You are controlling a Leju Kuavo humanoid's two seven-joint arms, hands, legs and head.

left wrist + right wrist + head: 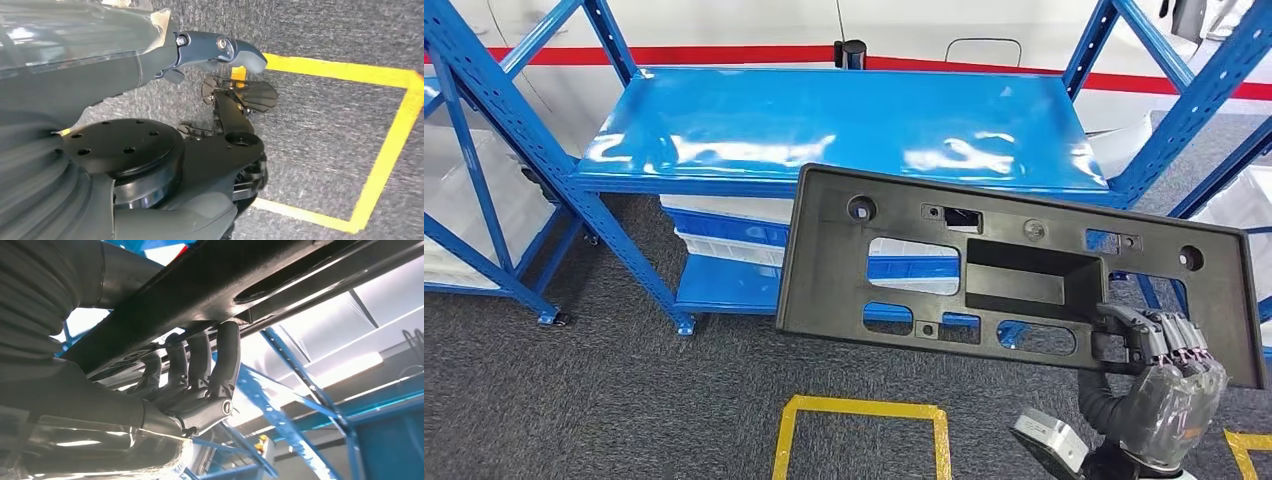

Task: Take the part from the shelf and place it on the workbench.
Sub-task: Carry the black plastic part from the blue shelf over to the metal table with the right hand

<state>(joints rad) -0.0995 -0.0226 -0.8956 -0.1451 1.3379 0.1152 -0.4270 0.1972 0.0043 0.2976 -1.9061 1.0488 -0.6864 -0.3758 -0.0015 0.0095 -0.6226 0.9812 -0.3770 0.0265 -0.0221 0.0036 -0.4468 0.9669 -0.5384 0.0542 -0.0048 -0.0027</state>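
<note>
Gripping one black plastic panel (pixel 1014 265) by its lower edge at the lower right of the head view, the right hand (pixel 1169 375) holds it clear of the blue shelf (pixel 824 125), its long axis running left to right with a slight downward tilt toward the right and most of its length reaching left of the hand. At the left wrist, the left hand (pixel 220 50) hangs over grey carpet with yellow floor tape (pixel 395 145), holding nothing, though I cannot tell how its fingers lie. At the right wrist, dark fingers (pixel 200 365) hook over the panel's edge.
</note>
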